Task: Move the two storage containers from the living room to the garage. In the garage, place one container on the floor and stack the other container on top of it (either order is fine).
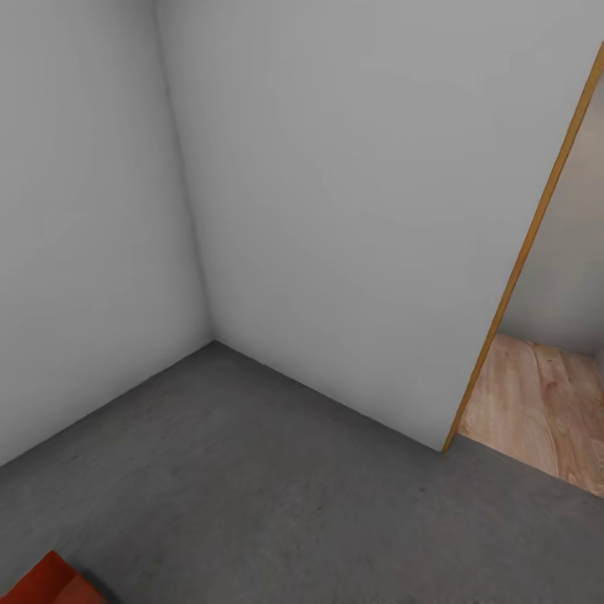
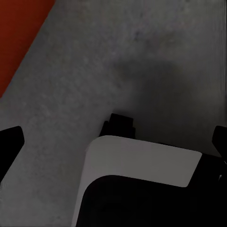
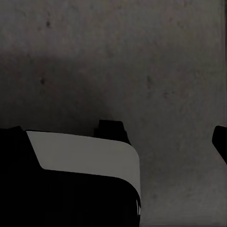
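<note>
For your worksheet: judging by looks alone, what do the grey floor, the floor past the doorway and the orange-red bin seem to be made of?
Grey floor: probably concrete, matt and faintly mottled.
Floor past the doorway: wood planks, or a wood-look laminate, with visible grain and seams.
Bin: likely plastic, smooth and evenly coloured; just a corner shows.

Head cam is evenly lit for me, soft flat light with no glare, and the white walls [image 1: 335,193] shade slightly darker into the corner. Render's a bit soft overall, and the wall lines lean outward toward the frame edges. Both wrist cams are much dimmer. On the concrete floor [image 2: 156,61] I get a blurry dark shadow patch just beyond the left claw, and another broad one on the floor [image 3: 56,80] ahead of the right claw. Edges look smeary.
</note>
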### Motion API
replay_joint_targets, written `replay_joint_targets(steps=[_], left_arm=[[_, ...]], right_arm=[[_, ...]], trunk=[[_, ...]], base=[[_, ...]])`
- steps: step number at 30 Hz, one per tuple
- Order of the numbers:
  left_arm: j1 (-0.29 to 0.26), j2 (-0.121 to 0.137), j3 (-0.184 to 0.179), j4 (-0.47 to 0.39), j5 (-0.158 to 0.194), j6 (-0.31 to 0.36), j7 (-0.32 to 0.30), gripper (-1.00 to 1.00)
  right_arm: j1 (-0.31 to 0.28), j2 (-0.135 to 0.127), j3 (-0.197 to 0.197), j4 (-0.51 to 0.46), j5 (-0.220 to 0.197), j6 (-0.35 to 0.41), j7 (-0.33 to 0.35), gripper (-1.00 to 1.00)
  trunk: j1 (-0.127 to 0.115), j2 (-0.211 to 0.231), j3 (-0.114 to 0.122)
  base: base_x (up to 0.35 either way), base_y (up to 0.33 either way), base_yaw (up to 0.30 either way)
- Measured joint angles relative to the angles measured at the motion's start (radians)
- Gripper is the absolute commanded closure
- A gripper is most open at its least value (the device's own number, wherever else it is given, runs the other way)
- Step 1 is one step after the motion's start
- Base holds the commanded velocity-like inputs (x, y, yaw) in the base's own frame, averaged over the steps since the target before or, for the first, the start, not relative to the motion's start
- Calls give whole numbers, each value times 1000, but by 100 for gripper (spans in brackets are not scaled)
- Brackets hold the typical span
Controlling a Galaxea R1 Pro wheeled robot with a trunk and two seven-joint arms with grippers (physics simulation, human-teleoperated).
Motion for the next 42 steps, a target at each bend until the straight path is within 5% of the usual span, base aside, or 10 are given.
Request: replay_joint_targets(steps=[42], left_arm=[[0,0,0,0,0,0,0,-100]], right_arm=[[0,-1,-2,0,0,0,0,-100]], trunk=[[0,0,0]], base=[[0,0,-287]])
